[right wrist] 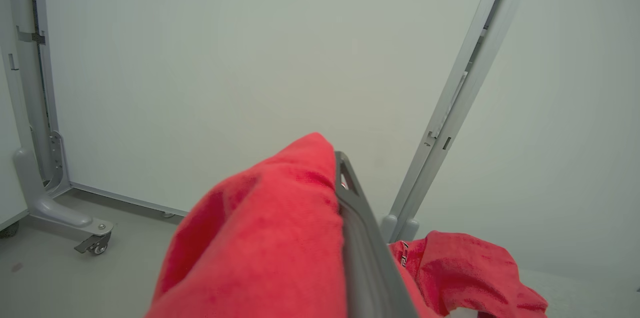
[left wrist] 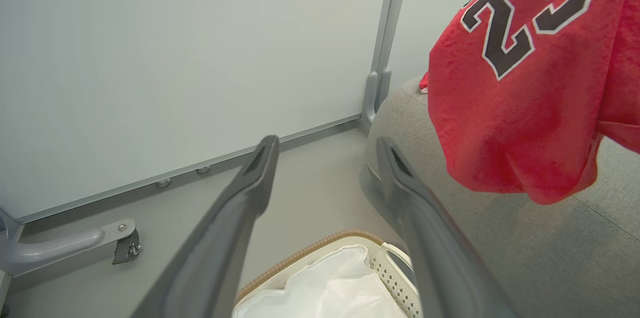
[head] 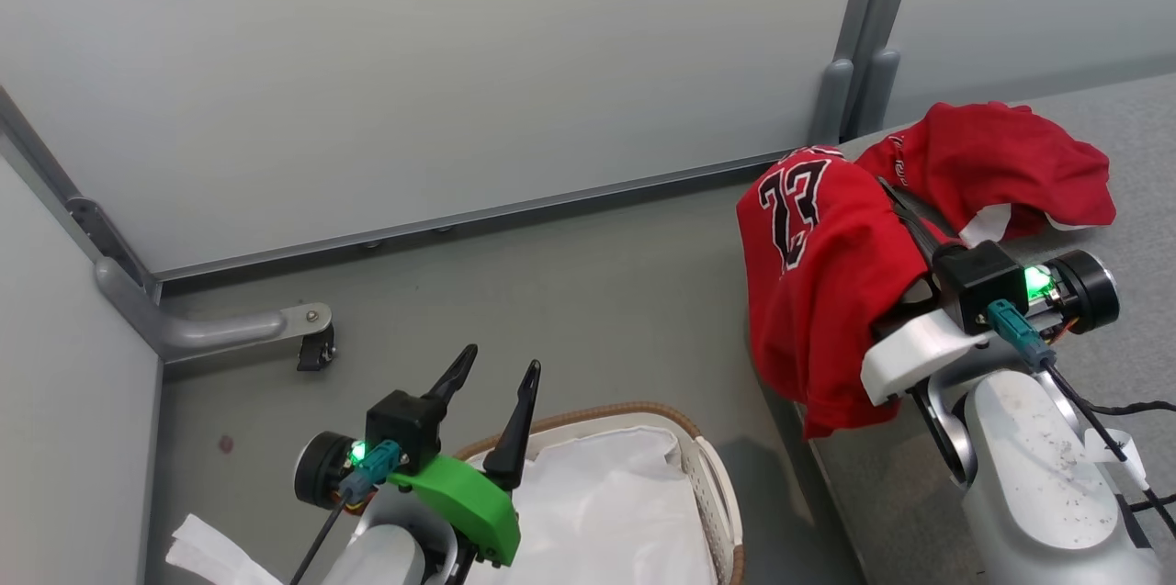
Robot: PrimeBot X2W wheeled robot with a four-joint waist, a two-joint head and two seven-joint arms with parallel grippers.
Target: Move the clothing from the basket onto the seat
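A red jersey marked 23 [head: 827, 282] hangs off the seat's [head: 882, 493] left edge, draped over my right gripper [head: 887, 190], which is shut on its cloth. In the right wrist view the jersey [right wrist: 260, 238] covers one finger of that gripper [right wrist: 337, 163]. The rest of the jersey [head: 1001, 163] lies crumpled on the grey seat behind, also visible as a red heap [right wrist: 460, 268]. My left gripper [head: 501, 365] stands open and empty above the basket [head: 588, 415], which shows just its white liner. The left wrist view has the open gripper [left wrist: 327, 151], the basket [left wrist: 385, 258], the numbered jersey [left wrist: 520, 108] and the seat [left wrist: 550, 248].
Pale partition walls close the back and left. A grey support foot with a caster [head: 312, 337] sticks out over the floor at the left. A white crumpled piece [head: 211, 553] lies by my left arm. Grey floor runs between basket and wall.
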